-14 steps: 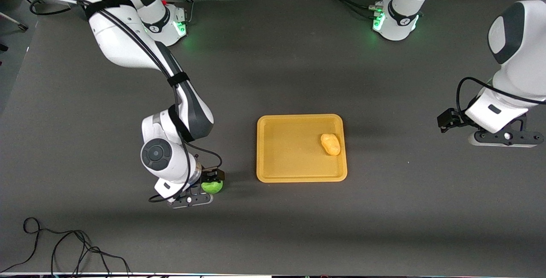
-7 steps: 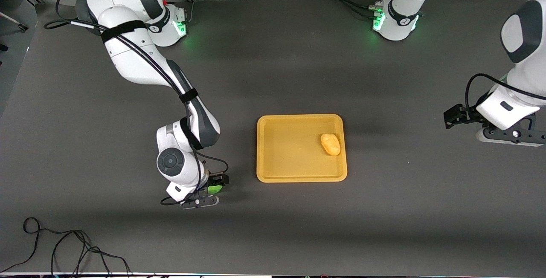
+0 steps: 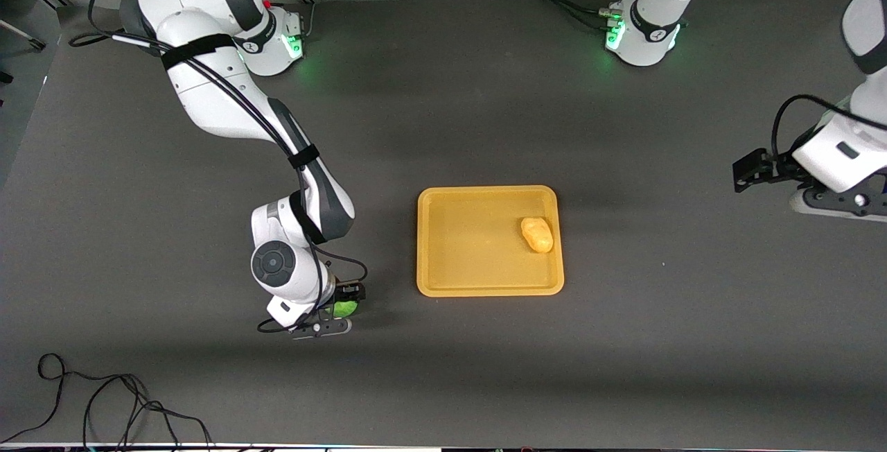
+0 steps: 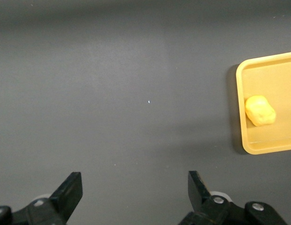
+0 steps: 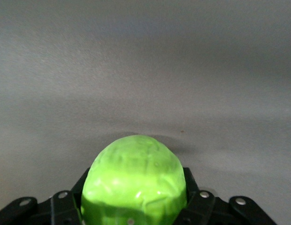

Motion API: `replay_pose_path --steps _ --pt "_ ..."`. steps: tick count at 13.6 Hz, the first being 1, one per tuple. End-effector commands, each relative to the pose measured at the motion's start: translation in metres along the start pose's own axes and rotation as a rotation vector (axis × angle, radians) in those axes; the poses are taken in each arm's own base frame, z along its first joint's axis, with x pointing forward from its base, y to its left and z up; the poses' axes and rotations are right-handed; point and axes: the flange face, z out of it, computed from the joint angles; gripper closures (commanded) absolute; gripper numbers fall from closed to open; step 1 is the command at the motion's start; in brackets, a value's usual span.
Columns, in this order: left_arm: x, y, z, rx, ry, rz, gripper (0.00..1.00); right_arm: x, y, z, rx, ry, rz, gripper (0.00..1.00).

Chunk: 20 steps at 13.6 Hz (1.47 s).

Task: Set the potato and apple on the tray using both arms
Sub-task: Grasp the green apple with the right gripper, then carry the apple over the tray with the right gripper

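The green apple (image 3: 345,308) sits low over the table, nearer the front camera than the tray and toward the right arm's end. My right gripper (image 3: 344,301) is shut on it; in the right wrist view the apple (image 5: 134,180) fills the space between the fingers. The orange-yellow tray (image 3: 443,285) lies mid-table, with the yellow-orange potato (image 3: 537,234) on it at the edge toward the left arm's end. My left gripper (image 3: 754,169) is open and empty over bare table toward the left arm's end. The left wrist view shows its gripper (image 4: 134,190), the tray (image 4: 241,117) and the potato (image 4: 260,111).
A loose black cable (image 3: 104,403) lies on the table at the corner nearest the front camera, at the right arm's end. The arm bases (image 3: 641,36) with green lights stand along the table's edge farthest from that camera.
My right arm has come down around the apple, which now shows less from above. My left arm has drawn away from the tray toward its own end of the table.
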Motion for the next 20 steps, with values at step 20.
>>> replay_pose_path --steps 20 --pt "-0.006 -0.020 -0.004 -0.068 -0.041 0.052 0.00 -0.104 -0.314 -0.168 0.043 0.094 0.199 0.37"
